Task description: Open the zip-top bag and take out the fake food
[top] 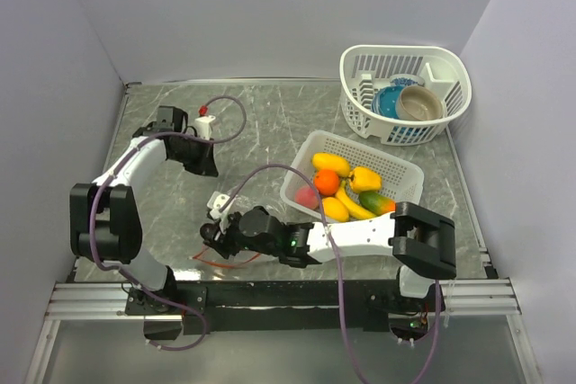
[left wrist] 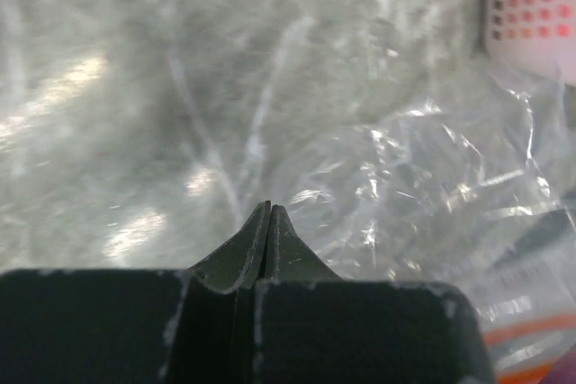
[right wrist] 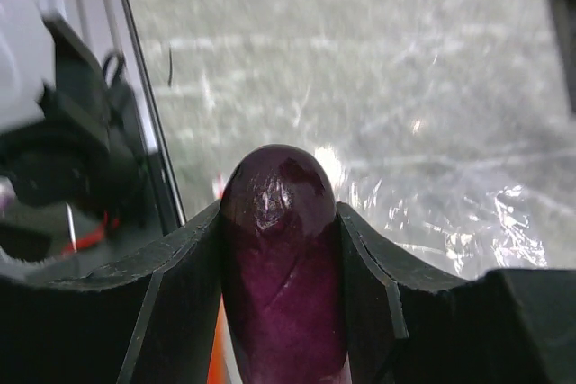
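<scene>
Grey marble desk (top: 270, 123), white walls: right pincer (right wrist: 280, 213) clamps the dark purple fake food (right wrist: 279, 267) just above the flat zip-top bag (left wrist: 432, 195) near the front edge, apparently to carry it clear, while left pincer (left wrist: 271, 209) sits closed on nothing.

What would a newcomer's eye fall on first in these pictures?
The dark purple fake food clamped in the right gripper, over the clear zip-top bag. Next, the bright fruits heaped in the white mesh basket at centre right of the table.
</scene>
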`<state>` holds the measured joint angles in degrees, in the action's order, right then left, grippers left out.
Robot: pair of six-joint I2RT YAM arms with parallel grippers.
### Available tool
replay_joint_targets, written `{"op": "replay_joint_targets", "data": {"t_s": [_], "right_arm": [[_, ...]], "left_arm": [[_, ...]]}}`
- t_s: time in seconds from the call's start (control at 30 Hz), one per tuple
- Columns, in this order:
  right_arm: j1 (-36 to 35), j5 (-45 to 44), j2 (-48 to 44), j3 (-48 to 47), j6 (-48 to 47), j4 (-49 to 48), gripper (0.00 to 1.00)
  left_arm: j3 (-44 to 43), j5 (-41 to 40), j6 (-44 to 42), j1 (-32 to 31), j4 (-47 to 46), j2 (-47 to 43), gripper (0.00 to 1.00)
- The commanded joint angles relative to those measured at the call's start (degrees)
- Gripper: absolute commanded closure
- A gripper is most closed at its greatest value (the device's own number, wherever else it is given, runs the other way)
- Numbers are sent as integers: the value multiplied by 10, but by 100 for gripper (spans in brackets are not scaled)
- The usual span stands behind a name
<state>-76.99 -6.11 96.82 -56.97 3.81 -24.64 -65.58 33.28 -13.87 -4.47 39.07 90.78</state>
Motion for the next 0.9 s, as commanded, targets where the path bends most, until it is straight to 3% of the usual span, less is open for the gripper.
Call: {"op": "replay_joint_targets", "data": {"t_s": [0.0,0.27,0.33,0.43,0.6,0.8,0.87], "right_arm": [[-4,-30,-24,17,-20,-98,92],[-7,-178,-102,17,-71,-184,93],[-6,-255,-130,13,-93,-188,100],[23,-355,-209,46,-119,-214,100],[191,-356,-332,91,32,-3,100],[276,-369,-355,144,132,131,100],[281,-367,-340,153,158,159,94]], "left_arm": [[19,39,-26,-48,33,-38,99],[26,21,-71,-54,59,-16,99],[23,19,-70,-54,58,-15,99],[28,21,-74,-54,59,-18,99],[48,27,-88,-62,58,-7,99],[93,-29,-97,-77,14,17,99],[101,-59,-91,-84,-14,21,99]]}}
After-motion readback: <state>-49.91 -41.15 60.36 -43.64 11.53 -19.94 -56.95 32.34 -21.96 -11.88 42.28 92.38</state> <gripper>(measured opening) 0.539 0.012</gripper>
